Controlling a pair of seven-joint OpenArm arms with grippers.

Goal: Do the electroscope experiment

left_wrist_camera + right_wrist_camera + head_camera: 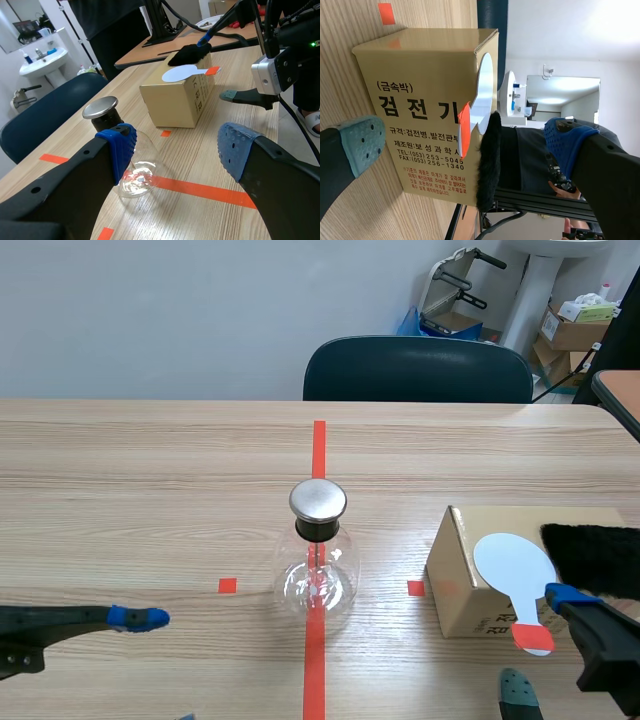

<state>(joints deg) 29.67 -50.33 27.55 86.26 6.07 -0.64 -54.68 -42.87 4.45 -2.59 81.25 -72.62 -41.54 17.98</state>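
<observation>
Evidently the metal-capped clear glass electroscope flask [318, 565] stands centred, reachable by both arms — left gripper [176, 150] spread short of it, right gripper [541, 643] spread too, facing the orange-handled white paddle [512, 565] and black fur [592, 558] kept atop the tan cardboard box [462, 585].

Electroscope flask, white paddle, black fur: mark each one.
Electroscope flask [316, 575]: scene view, glass bulb.
White paddle [513, 565]: scene view, round disc.
Black fur [595, 558]: scene view, middle of the pile.
</observation>
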